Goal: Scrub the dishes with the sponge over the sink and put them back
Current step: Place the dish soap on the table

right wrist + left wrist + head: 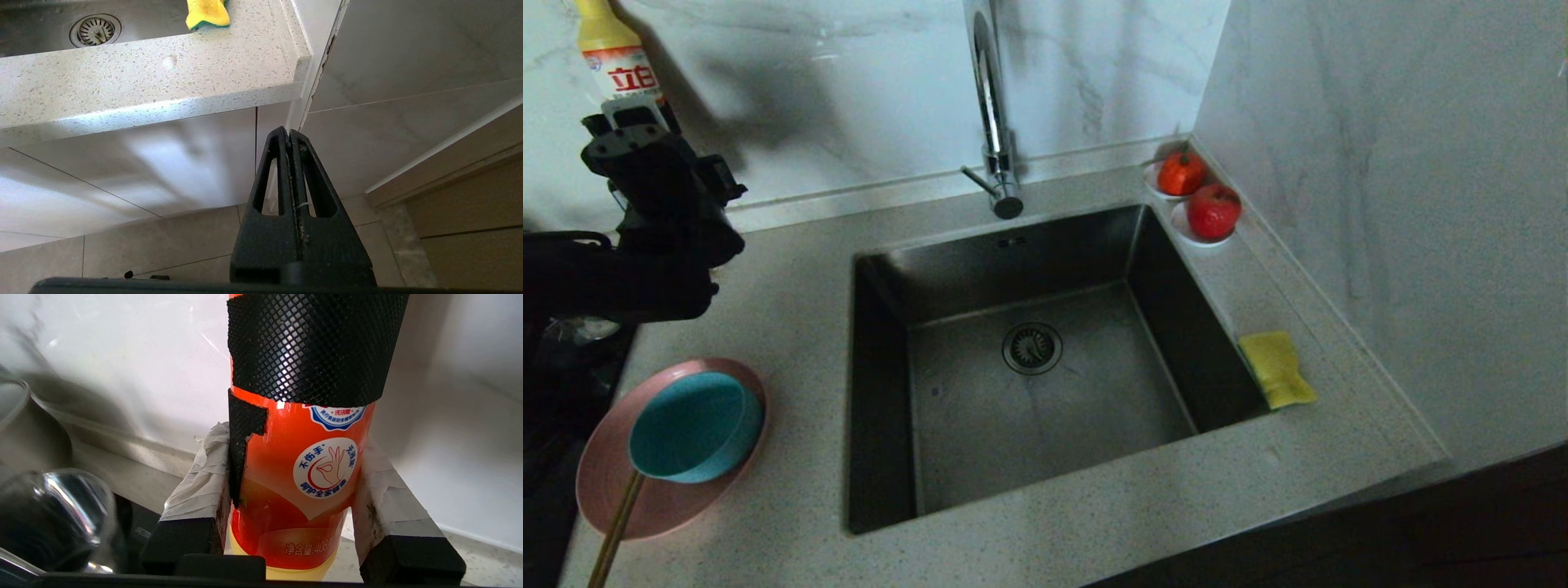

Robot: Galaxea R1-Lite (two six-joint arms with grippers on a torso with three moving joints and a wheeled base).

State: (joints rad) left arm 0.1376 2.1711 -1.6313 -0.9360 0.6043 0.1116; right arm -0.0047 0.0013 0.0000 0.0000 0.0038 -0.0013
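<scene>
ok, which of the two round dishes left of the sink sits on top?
The smaller teal-blue round bowl. It rests inside the wide shallow pink plate, whose rim shows around it.

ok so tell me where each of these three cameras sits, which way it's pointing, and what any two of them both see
Head view: on the robot's head, looking forward and down at the sink; left arm shows, left gripper at a detergent bottle.
Left wrist view: behind the fingers, which flank the detergent bottle against the wall.
Right wrist view: above counter level, looking down past the shut right gripper at the counter edge.
Shared: head and right wrist views both show the sponge and drain strainer.
</scene>
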